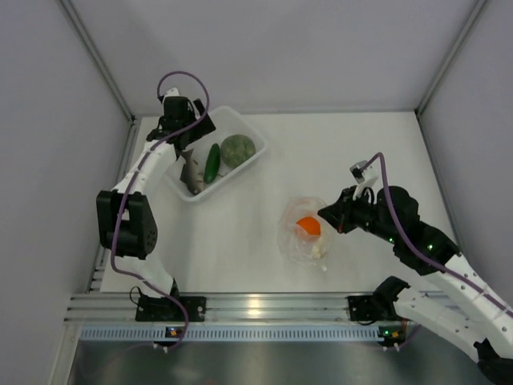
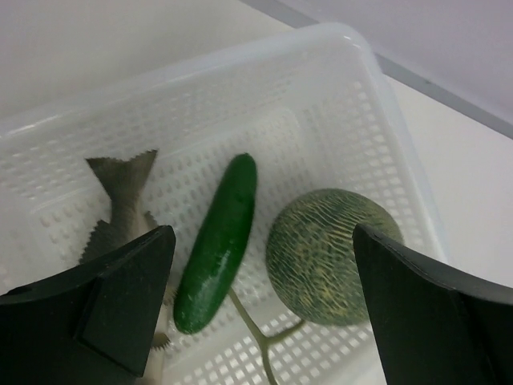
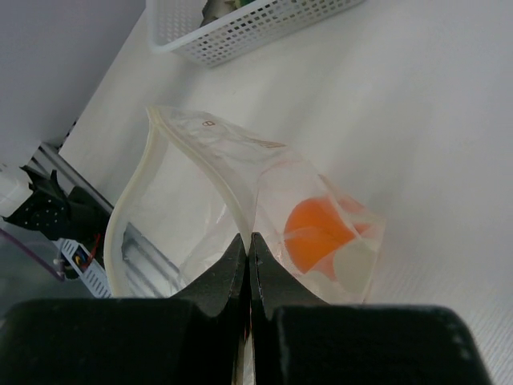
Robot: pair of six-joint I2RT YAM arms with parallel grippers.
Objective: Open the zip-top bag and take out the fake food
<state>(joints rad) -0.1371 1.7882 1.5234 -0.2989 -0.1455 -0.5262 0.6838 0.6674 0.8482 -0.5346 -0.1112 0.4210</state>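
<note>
**Both arms at work: left over the basket, right on the bag**

Left side. My left gripper [image 1: 186,122] hangs above the far left end of the white perforated basket [image 1: 255,135], its fingers spread wide with nothing between them. In the left wrist view the gripper [image 2: 263,241] frames the basket [image 2: 345,38] floor. Three pieces lie on that floor side by side. The grey-brown fish [image 1: 191,170] [image 2: 120,200] lies at the left, partly hidden behind my left finger. The dark green cucumber [image 1: 212,163] [image 2: 218,245] lies in the middle. The pale-green netted ball [image 1: 238,150] [image 2: 333,257] sits at the right, near the basket's end wall.

Centre. The zip-top bag [image 1: 304,234] lies on the white table [image 1: 361,160], well apart from the basket. The orange ball [image 1: 308,226] is inside it.

Right side. My right gripper [image 1: 327,215] meets the bag's right edge. In the right wrist view the gripper [image 3: 249,249] has its fingers pressed together on the zip strip. The bag [image 3: 240,176] gapes open to the left of that grip. The orange ball [image 3: 317,237] shows through the film just right of my fingertips. The basket [image 3: 240,32] appears at the top of this view.
</note>
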